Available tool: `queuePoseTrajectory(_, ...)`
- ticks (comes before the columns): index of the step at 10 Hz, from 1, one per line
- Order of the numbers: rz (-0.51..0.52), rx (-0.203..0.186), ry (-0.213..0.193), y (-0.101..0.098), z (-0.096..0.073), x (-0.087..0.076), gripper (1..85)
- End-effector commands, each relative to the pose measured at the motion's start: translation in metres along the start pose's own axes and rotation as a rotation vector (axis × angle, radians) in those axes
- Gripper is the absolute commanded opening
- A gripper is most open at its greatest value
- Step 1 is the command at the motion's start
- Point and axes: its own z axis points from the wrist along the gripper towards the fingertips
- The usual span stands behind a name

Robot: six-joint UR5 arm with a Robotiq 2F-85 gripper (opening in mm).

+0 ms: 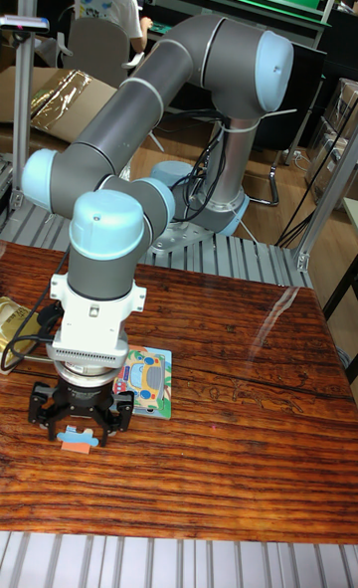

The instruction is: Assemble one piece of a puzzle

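A small puzzle piece (pixel 77 438), light blue with an orange-tan part, sits between the fingers of my gripper (pixel 79 433), which is shut on it just above the wooden table near its front left. The colourful puzzle board (pixel 149 381), showing a cartoon car, lies flat on the table just right of and behind the gripper, partly hidden by the wrist.
The wooden table (pixel 229 429) ends in a metal frame at the front (pixel 179 558). A yellow packet (pixel 14 319) and black cables (pixel 30 334) lie at the left edge. The arm's base (pixel 214 220) stands behind the table. A seated person (pixel 104 1) is far back.
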Motion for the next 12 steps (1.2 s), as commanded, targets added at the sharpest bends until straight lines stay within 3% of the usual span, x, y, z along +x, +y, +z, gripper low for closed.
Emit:
queuePoseTrajectory(1,0.015,0.007,-0.008,-0.0020,-0.0015,-0.0024,66.0)
queuePoseTrajectory(3,0.032,0.024,-0.006,-0.0023,-0.0043,-0.0038,59.3)
queuePoseTrajectory(12,0.068,0.050,-0.006,0.0024,-0.0103,-0.0086,51.3)
